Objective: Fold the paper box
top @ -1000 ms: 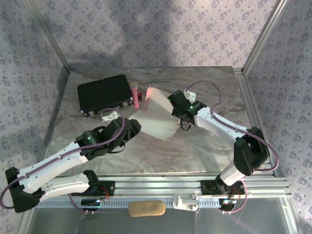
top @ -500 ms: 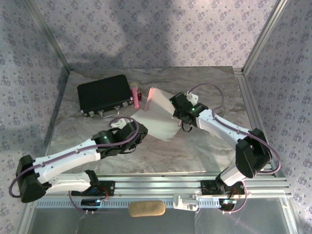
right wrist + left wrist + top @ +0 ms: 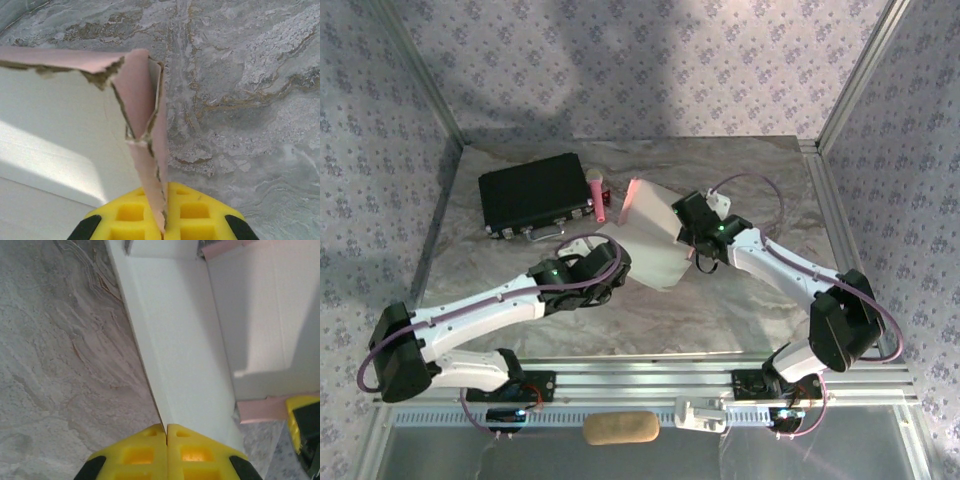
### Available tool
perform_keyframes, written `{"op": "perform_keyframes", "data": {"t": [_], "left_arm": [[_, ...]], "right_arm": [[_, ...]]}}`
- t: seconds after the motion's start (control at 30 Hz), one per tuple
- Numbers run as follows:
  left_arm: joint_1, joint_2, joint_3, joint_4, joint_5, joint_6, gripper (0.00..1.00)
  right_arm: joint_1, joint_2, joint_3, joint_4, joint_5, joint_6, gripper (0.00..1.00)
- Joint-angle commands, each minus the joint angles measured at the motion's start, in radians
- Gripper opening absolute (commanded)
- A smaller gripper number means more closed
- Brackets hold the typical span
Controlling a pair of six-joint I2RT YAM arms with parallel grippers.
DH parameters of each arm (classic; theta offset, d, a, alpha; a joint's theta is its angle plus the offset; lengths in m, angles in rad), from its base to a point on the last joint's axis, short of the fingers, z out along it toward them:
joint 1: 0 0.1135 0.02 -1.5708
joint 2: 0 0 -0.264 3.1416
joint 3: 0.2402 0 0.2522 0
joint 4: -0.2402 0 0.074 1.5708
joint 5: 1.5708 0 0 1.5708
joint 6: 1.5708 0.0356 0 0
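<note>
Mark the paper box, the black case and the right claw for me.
paper box [image 3: 645,238], top external view, white inner panel.
black case [image 3: 533,193], top external view, middle of its top face.
right claw [image 3: 164,192], right wrist view, midway between its tips.

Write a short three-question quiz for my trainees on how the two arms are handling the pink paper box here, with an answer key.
1. True or false: the right gripper has its fingers pinched on a pink flap of the paper box.
2. Multiple choice: in the top view, the black case lies (A) to the left of the box, (B) to the right of the box, (C) on top of the box.
3. Fill in: in the left wrist view, the left gripper is closed on the edge of a panel whose visible side is ___ in colour.

Key: 1 true; 2 A; 3 white.
</note>
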Motion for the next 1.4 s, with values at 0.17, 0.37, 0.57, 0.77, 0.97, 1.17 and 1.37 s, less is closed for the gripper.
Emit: {"op": "perform_keyframes", "data": {"t": [0.17, 0.37, 0.57, 0.77, 0.97, 1.17, 1.37], "left_arm": [[0.014, -0.019, 0.043, -0.125, -0.031, 0.016, 0.00], [0.049, -0.019, 0.106, -0.224, -0.033, 0.236, 0.00], [0.190, 0.013, 0.207, -0.299, 0.081, 0.594, 0.00], [0.368, 0.170, 0.450, -0.445, 0.207, 1.119, 0.00], [0.401, 0.483, 0.839, -0.681, 0.202, 1.598, 0.00], [0.374, 0.687, 1.113, -0.758, 0.249, 1.883, 0.00], [0.230, 0.784, 1.221, -0.747, 0.061, 2.145, 0.00]], "right_arm": [[0.027, -0.037, -0.028, -0.041, -0.045, 0.029, 0.49], [0.052, -0.124, -0.047, -0.069, -0.102, 0.005, 0.70], [0.040, -0.249, -0.024, -0.119, -0.140, -0.069, 0.72], [-0.050, -0.308, -0.063, -0.054, -0.271, -0.188, 0.73], [-0.129, -0.320, -0.139, 0.049, -0.416, -0.239, 0.72], [-0.188, -0.317, -0.191, 0.079, -0.468, -0.276, 0.71], [-0.260, -0.357, -0.279, 0.148, -0.497, -0.323, 0.71]]}}
